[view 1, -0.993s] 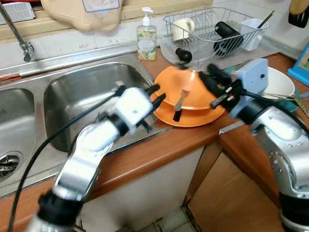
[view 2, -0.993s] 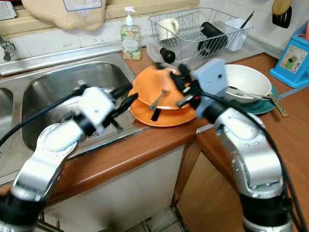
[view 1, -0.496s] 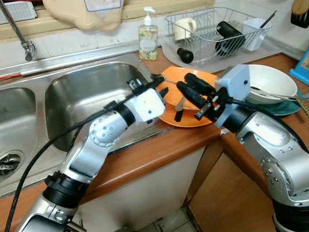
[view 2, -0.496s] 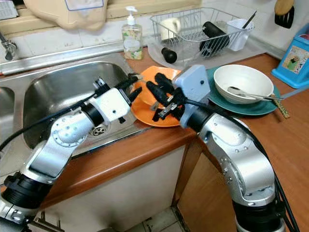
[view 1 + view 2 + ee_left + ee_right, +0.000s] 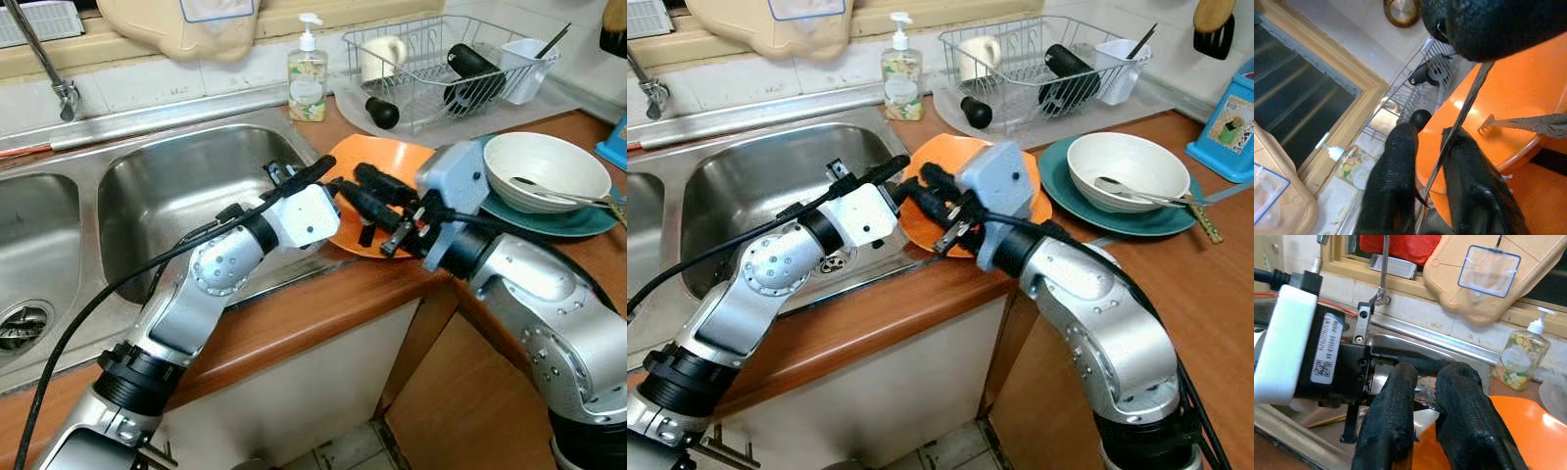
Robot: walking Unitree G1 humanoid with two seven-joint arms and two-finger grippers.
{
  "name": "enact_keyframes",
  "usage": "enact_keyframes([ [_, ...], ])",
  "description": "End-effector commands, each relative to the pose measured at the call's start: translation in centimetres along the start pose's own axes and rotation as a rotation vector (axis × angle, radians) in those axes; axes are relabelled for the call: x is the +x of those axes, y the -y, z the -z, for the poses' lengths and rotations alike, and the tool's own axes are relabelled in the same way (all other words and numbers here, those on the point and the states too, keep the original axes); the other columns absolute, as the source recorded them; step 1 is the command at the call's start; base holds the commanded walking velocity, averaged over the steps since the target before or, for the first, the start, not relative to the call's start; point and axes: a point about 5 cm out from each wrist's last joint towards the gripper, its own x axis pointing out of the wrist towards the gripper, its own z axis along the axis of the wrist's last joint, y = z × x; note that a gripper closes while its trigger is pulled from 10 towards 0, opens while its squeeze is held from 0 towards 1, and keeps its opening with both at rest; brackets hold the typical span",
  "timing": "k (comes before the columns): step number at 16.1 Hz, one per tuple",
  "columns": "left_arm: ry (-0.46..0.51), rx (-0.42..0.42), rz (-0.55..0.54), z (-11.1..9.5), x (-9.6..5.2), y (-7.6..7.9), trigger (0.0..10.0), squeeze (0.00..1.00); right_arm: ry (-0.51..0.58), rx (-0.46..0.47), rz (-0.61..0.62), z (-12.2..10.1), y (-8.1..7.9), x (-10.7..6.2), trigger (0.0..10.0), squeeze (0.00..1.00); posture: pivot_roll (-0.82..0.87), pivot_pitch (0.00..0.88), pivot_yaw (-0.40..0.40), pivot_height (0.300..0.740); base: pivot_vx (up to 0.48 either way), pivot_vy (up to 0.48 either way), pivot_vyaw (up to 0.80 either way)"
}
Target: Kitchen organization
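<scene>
Now drawn together over orange plates [image 5: 345,230]: left gripper [image 5: 326,174] and right gripper [image 5: 923,199], each pinching thin cutlery (likely handover).

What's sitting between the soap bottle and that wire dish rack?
A small black round object on the grey mat, between soap bottle and dish rack, seen from both eye views.

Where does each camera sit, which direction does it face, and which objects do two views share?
Left eye, right eye: on the head, looking down at the sink, orange plates and both silver arms.
Left wrist: on the left arm, looking past its fingers toward the dish rack.
Right wrist: on the right arm, looking past its fingers at the left gripper and the soap bottle.
Shared: orange plates.
</scene>
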Motion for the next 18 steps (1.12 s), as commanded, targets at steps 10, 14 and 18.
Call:
enact_keyframes([
  [10,-0.039,0.049,0.047,1.1,-0.8,-0.3,0.0,0.0,0.024,0.04,0.037,-0.5,0.1,0.4,10.0,1.0,-0.16,0.0,0.065,0.74,0.0,0.0,0.0],
  [14,-0.15,0.109,0.003,4.2,-2.3,-3.1,0.0,0.0,0.018,-0.003,0.057,-0.7,0.5,-0.2,10.0,0.0,-0.16,0.0,0.078,0.74,0.0,0.0,0.0],
  [18,-0.301,0.137,0.023,7.1,-3.3,-4.4,0.0,0.0,-0.02,0.001,0.065,-0.2,0.5,-1.2,10.0,0.0,-0.17,0.0,0.08,0.74,0.0,0.0,0.0],
])
